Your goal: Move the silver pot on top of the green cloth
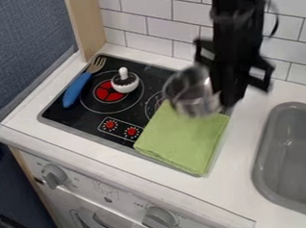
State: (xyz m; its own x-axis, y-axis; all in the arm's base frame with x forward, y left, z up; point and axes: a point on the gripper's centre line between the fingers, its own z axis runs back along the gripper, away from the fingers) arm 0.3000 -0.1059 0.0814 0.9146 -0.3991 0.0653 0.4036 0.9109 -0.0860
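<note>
The black gripper (224, 95) hangs at the upper right of the stove, shut on the right side of the silver pot (192, 92). The pot looks tilted, and its lower edge overlaps the back part of the green cloth (183, 141) in the view. I cannot tell whether pot and cloth touch. The folded cloth lies over the front right corner of the black stove top and the white counter beside it.
On the stove's left are a blue-handled fork (78, 88) and a small white and dark object with a knob (125, 82). A grey sink (289, 157) is at the right, and a white tiled wall (157, 19) stands behind.
</note>
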